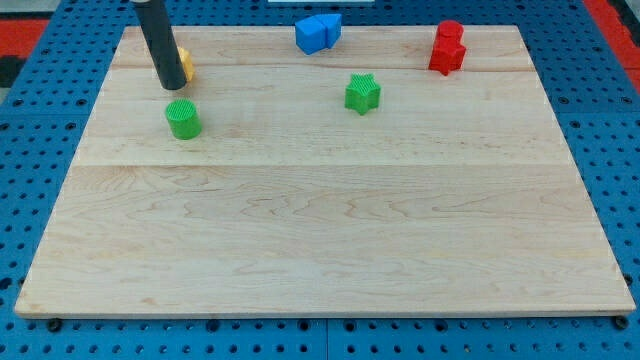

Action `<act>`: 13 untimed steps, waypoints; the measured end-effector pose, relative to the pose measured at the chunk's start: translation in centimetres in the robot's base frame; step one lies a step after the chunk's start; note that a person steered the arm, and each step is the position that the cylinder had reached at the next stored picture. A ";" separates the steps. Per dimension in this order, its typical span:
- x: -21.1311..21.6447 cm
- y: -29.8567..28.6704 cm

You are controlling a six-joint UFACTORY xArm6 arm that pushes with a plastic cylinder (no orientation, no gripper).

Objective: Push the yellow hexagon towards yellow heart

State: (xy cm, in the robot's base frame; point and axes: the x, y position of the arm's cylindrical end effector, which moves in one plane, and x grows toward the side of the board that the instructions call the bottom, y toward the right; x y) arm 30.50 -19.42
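My tip (171,86) rests on the board near its top left corner. One yellow block (186,66) shows just to the right of the rod and touches it. The rod hides most of it, so I cannot make out its shape. I see no second yellow block; it may be hidden behind the rod. A green cylinder (183,119) stands just below and right of my tip, a small gap apart.
A green star (362,93) sits at upper centre. Two blue blocks (318,32) lie together at the top edge. Two red blocks (447,48) sit close together at the top right. The wooden board (320,230) lies on a blue pegboard.
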 end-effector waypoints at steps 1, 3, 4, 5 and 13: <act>-2.0 0.0; -3.2 0.1; -3.4 0.1; -3.5 0.1; -5.7 0.1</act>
